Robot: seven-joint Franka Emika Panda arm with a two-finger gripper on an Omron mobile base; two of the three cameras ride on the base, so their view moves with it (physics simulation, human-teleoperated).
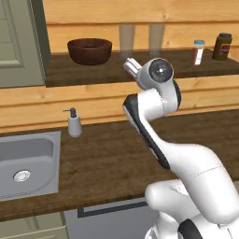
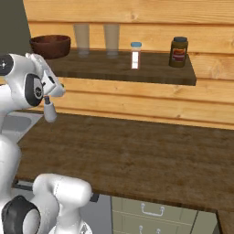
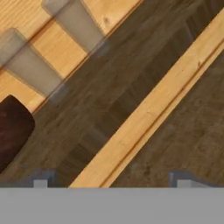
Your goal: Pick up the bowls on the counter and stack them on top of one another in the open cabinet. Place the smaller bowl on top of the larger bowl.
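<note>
The larger bowl [image 1: 89,50], reddish-brown with a thick rim, stands upright on the dark shelf board [image 1: 84,72] at the left end of the open cabinet; it also shows in the right base view [image 2: 50,45] and at the left edge of the hand view [image 3: 13,127]. My gripper [image 1: 129,63] hovers at the shelf's front edge, to the right of that bowl and apart from it. Its fingertips [image 3: 41,183] stand wide apart in the hand view, so the gripper [image 3: 112,181] is open with nothing between them. The smaller bowl is out of view. The counter [image 1: 107,158] lies below.
Two translucent glasses [image 1: 126,39] [image 1: 156,38] stand at the back of the shelf right of the bowl. A spice shaker [image 1: 198,52] and a dark jar [image 1: 223,46] sit further right. A soap dispenser [image 1: 73,123] and a steel sink [image 1: 28,163] occupy the counter's left.
</note>
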